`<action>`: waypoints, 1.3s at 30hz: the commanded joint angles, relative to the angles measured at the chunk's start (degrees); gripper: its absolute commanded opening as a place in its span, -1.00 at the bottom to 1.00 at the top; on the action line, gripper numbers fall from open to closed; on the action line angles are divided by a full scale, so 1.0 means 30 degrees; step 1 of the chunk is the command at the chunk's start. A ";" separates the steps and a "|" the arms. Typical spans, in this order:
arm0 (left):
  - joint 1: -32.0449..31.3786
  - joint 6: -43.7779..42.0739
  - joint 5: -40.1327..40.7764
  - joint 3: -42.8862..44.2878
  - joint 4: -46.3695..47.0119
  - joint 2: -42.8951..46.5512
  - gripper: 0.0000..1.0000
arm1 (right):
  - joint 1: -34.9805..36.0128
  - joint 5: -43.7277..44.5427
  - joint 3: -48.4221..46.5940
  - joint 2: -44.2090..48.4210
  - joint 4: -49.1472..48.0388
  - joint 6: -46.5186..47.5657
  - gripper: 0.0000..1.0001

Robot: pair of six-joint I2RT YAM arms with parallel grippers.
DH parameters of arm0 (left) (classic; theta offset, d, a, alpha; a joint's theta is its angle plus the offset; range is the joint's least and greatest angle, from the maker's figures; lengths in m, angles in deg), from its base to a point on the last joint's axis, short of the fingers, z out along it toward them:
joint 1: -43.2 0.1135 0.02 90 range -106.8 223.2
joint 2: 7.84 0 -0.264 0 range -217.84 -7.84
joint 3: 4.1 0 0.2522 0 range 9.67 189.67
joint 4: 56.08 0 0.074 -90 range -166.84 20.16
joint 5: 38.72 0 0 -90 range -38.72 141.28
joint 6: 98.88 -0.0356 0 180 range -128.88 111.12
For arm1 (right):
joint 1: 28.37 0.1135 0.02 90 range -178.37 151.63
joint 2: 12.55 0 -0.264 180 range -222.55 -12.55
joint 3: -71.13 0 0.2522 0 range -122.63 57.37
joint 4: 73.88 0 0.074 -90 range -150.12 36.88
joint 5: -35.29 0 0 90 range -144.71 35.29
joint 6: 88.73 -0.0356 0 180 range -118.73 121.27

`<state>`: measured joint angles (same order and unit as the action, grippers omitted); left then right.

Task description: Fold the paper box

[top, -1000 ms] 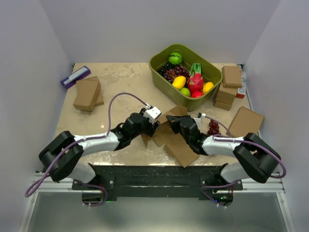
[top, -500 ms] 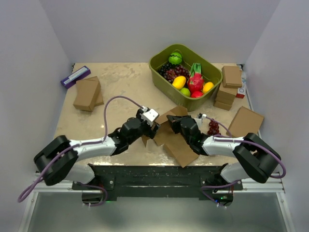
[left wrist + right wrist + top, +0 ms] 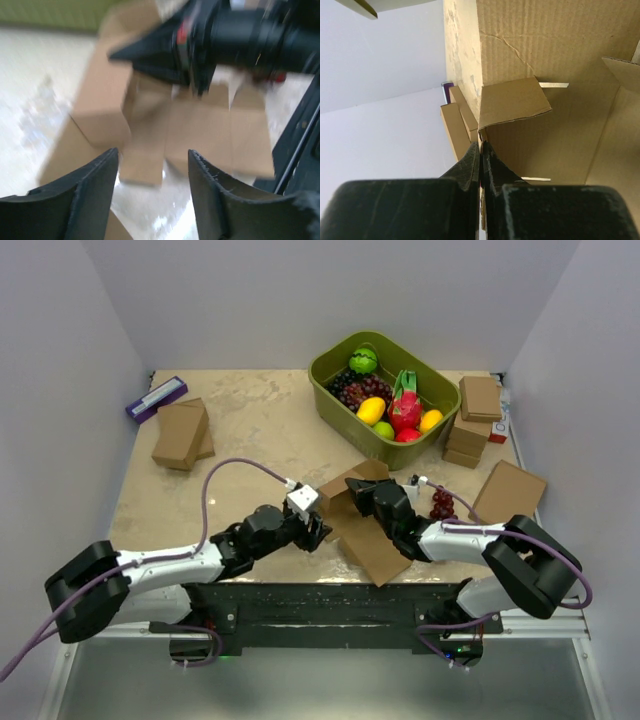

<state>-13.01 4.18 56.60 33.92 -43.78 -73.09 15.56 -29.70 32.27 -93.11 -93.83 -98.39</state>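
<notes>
Since the creased brown cardboard paper box (image 3: 365,540) looks light and floppy, grip edges. Right gripper (image 3: 481,150) pinches one; left gripper (image 3: 153,160) gapes empty.

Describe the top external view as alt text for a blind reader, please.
A half-folded plain brown cardboard sheet lies near the front of a tan table; the right gripper pinches a raised flap of it, and the left gripper sits open at its left. Behind stand a green plastic tub of fruit and small brown boxes.
</notes>
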 commanded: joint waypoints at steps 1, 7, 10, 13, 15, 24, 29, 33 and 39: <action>-0.0220 0.1330 0.0097 -0.0204 -0.0745 -0.1508 0.10 | 0.0096 0.0832 -0.0246 0.0366 0.0515 -0.0092 -1.00; -0.0249 0.1008 0.1593 -0.0464 -0.1832 -0.1774 -0.15 | 0.0067 0.1036 -0.0187 0.0893 0.0954 0.0113 -1.00; -0.0249 0.1095 0.1800 -0.0788 -0.1717 -0.2036 -0.24 | 0.0096 0.1008 -0.0187 0.0865 0.0926 0.0113 -1.00; -0.0249 0.1213 0.1538 -0.0964 -0.1133 -0.2856 -0.34 | 0.0067 0.0891 -0.0187 0.0778 0.0838 0.0113 -1.00; -0.0249 0.1301 0.1449 -0.0994 -0.0838 -0.3617 -0.43 | 0.0067 0.0832 -0.0158 0.0719 0.0722 0.0026 -1.00; -0.0279 0.1535 0.1743 -0.0292 0.1180 -0.6312 -0.57 | 0.0096 0.0743 -0.0012 0.0602 0.0457 -0.0003 -1.00; -0.0542 0.2004 0.2150 0.0353 0.2530 -0.7660 -0.63 | 0.0096 0.0568 0.0135 0.0338 0.0135 -0.0092 -1.00; -0.0601 0.2209 0.2823 0.0880 0.3468 -0.7955 -0.64 | 0.0067 0.0539 0.0106 0.0338 0.0193 -0.0004 -1.00; -0.0835 0.2268 0.3177 0.0794 0.5253 -0.8072 -0.65 | 0.0096 0.0539 0.0106 0.0455 0.0457 -0.0004 -1.00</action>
<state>-14.84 10.01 63.64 34.90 -35.82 -96.92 15.56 -29.76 32.34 -91.75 -92.30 -98.32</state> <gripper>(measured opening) 0.179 0.015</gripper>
